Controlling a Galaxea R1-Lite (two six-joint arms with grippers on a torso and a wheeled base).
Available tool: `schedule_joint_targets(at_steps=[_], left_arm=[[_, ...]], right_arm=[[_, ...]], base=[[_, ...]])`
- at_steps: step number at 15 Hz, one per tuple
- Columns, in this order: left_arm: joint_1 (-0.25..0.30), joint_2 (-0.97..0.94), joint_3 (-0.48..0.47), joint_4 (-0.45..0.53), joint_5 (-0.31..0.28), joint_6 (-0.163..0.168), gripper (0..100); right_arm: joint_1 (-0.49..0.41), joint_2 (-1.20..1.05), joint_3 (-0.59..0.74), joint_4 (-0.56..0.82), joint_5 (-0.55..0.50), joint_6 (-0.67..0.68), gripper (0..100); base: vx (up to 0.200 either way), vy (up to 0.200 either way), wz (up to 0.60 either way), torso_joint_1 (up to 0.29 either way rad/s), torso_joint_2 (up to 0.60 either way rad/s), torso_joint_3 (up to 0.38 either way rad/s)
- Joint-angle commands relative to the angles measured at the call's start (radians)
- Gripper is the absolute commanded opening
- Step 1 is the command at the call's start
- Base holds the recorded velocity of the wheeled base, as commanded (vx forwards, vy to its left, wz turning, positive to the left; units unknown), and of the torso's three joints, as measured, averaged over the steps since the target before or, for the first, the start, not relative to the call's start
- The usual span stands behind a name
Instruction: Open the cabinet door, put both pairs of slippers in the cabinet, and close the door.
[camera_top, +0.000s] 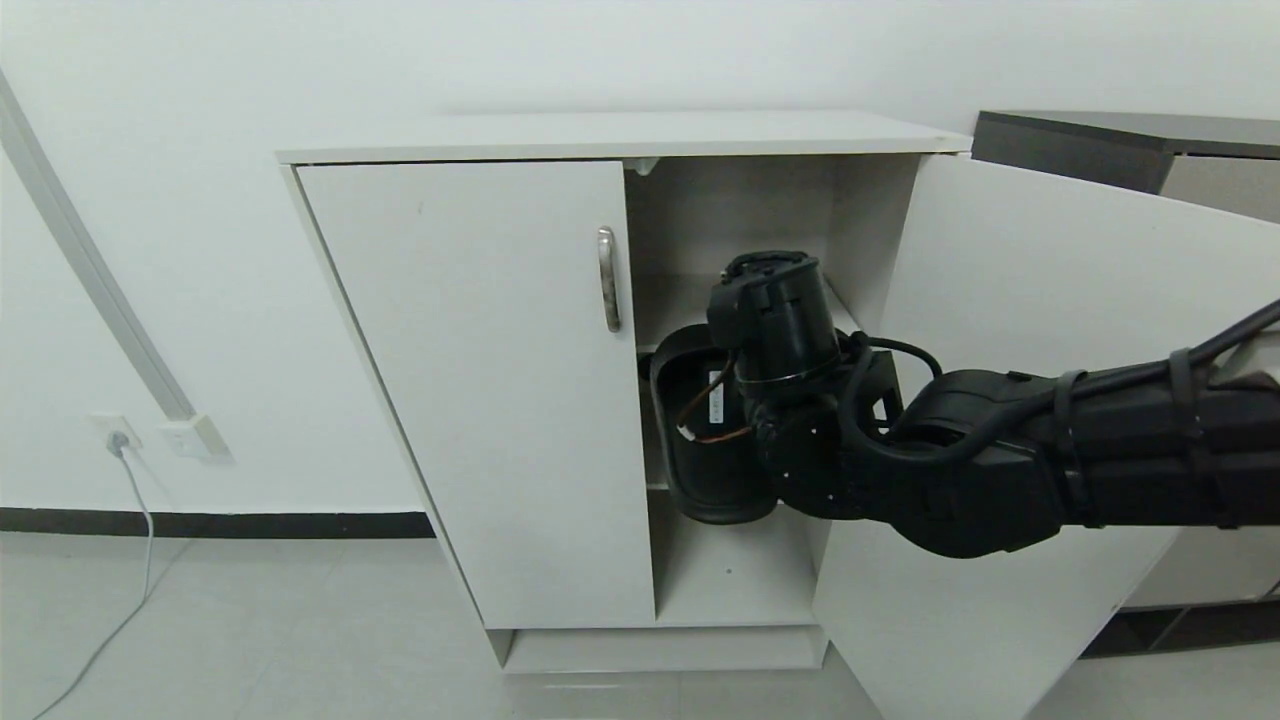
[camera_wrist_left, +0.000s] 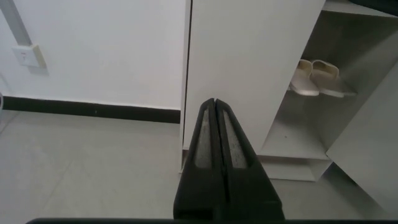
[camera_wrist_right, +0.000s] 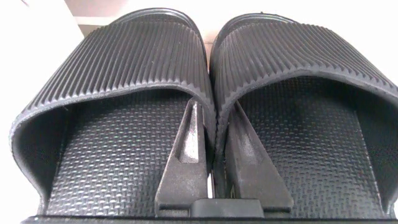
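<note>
The white cabinet (camera_top: 620, 135) has its right door (camera_top: 1010, 290) swung open and its left door (camera_top: 480, 380) closed. My right arm reaches into the open side at middle-shelf height, carrying a pair of black slippers (camera_top: 700, 450). In the right wrist view my right gripper (camera_wrist_right: 214, 111) is shut on the touching inner strap edges of the two black slippers (camera_wrist_right: 130, 68). A beige pair of slippers (camera_wrist_left: 316, 77) lies on the cabinet's shelf. My left gripper (camera_wrist_left: 214, 104) hangs shut and holding nothing, low in front of the closed left door.
A metal handle (camera_top: 608, 280) sits on the closed left door. A wall socket with a cable (camera_top: 118, 438) is at the far left. A grey-topped unit (camera_top: 1130, 140) stands behind the open door. Bare floor (camera_top: 250, 630) lies in front.
</note>
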Motion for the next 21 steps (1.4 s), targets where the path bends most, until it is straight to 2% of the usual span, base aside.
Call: schedule_joint_targets(at_steps=[1,9,12,14,19,21], left_arm=[[0.000,0.000,0.000,0.001,0.000,0.000,0],[0.000,0.000,0.000,-0.001,0.000,0.001,0],[0.000,0.000,0.000,-0.001,0.000,0.000,0],[0.000,0.000,0.000,-0.001,0.001,0.000,0],[0.000,0.000,0.000,-0.001,0.001,0.000,0],[0.000,0.000,0.000,-0.001,0.000,0.001,0]], right_arm=[[-0.004,-0.001,0.001,0.000,0.000,-0.001,0],[-0.019,0.021,0.009,-0.022,0.000,-0.032,0],[-0.039,0.064,-0.022,-0.092,0.025,-0.073,0],[-0.042,0.065,-0.023,-0.117,0.086,-0.088,0],[-0.084,0.107,-0.095,-0.109,0.108,-0.105,0],[-0.116,0.154,-0.176,-0.075,0.111,-0.107,0]], base=[[0.200,0.000,0.00,0.002,0.00,0.002],[0.200,0.000,0.00,0.003,0.00,0.005],[0.000,0.000,0.00,0.000,0.00,0.000],[0.000,0.000,0.00,0.000,0.00,0.000],[0.000,0.000,0.00,0.000,0.00,0.000],[0.000,0.000,0.00,0.000,0.00,0.000]])
